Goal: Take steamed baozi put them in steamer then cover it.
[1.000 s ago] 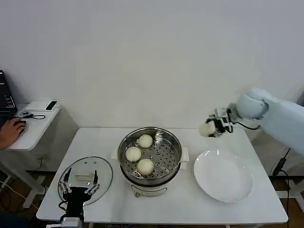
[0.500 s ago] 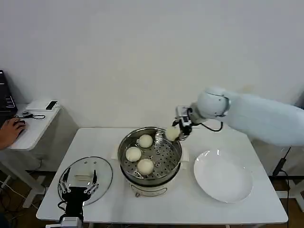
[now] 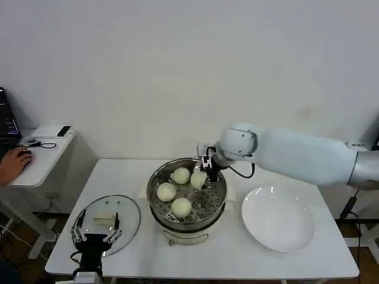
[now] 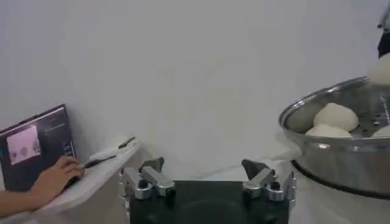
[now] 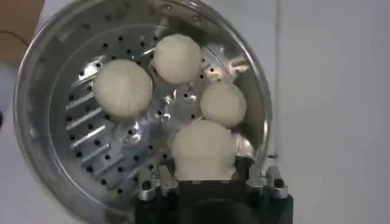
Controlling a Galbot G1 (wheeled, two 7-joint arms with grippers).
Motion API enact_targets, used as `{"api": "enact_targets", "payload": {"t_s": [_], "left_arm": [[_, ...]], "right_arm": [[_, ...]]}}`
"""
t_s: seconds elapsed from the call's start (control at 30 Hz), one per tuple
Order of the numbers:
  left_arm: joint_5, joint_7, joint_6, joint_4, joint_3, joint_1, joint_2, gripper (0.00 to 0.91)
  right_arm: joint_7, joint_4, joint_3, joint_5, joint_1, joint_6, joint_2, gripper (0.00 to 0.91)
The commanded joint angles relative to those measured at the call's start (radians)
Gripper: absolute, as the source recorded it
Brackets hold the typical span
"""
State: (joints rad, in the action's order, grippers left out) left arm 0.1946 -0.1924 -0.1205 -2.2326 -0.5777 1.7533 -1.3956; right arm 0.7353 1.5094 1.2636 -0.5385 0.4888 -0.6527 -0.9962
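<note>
The steamer (image 3: 153,190) stands mid-table with three steamed baozi (image 3: 181,175) (image 3: 166,191) (image 3: 181,207) on its perforated tray. My right gripper (image 3: 203,171) hangs over the steamer's far right part, shut on a fourth baozi (image 3: 198,180). In the right wrist view that held baozi (image 5: 203,149) sits between the fingers above the tray, close to the other baozi (image 5: 223,103). The glass cover (image 3: 106,220) lies flat on the table at the front left. My left gripper (image 3: 96,239) waits open just in front of it, with nothing between its fingers (image 4: 145,181).
A flat white plate (image 3: 278,220) lies bare to the right of the steamer (image 4: 341,161). A small side desk (image 3: 41,155) stands off the table's left. The table's front edge runs well in front of the steamer's base.
My right arm has swung left with the baozi, from beyond the plate to over the steamer, and come down toward the tray. The left gripper has stayed put.
</note>
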Motion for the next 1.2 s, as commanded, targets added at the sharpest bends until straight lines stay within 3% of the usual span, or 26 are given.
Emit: {"api": "enact_targets", "payload": {"t_s": [0.03,0.3,0.33,0.37,0.67,0.77,0.87,0.97,1.03,1.1,1.2], "left_arm": [[-0.001,0.0,0.0,0.003,0.0,-0.001,0.0,0.907],[0.0,-0.001,0.0,0.003,0.004,-0.005,-0.002,0.907],[0.0,-0.001,-0.001,0.004,0.004,-0.004,-0.002,0.907],[0.0,-0.001,-0.001,0.004,0.004,-0.005,-0.002,0.907],[0.0,-0.001,-0.001,0.007,0.0,-0.004,-0.003,0.907],[0.001,-0.002,-0.001,0.011,0.002,-0.007,-0.003,0.907],[0.0,-0.001,-0.001,0.012,0.005,-0.01,-0.005,0.907],[0.001,-0.001,-0.001,0.013,0.006,-0.012,-0.006,0.907],[0.0,0.0,0.0,0.018,0.006,-0.013,-0.004,0.907],[0.0,0.0,0.001,0.022,0.005,-0.013,-0.003,0.907],[0.0,0.006,0.012,0.037,0.006,-0.017,-0.003,0.907]], "right_arm": [[-0.024,-0.027,0.014,-0.022,-0.051,-0.043,-0.035,0.665],[-0.028,-0.02,0.002,-0.007,-0.071,-0.043,-0.027,0.695],[-0.03,-0.02,0.0,-0.007,-0.073,-0.043,-0.026,0.887],[-0.032,-0.02,-0.004,-0.007,-0.075,-0.043,-0.026,0.907],[-0.058,0.043,-0.084,-0.006,-0.061,-0.045,0.03,0.907],[-0.102,0.081,-0.112,-0.046,-0.045,-0.055,0.063,0.907],[-0.19,0.128,-0.17,-0.08,-0.054,-0.051,0.115,0.907],[-0.359,0.182,-0.245,-0.107,-0.11,-0.018,0.173,0.907],[-0.497,0.238,-0.303,-0.117,-0.188,0.056,0.227,0.907],[-0.57,0.276,-0.38,-0.103,-0.28,0.091,0.278,0.907],[-0.724,0.352,-0.562,-0.119,-0.52,0.179,0.335,0.907]]}}
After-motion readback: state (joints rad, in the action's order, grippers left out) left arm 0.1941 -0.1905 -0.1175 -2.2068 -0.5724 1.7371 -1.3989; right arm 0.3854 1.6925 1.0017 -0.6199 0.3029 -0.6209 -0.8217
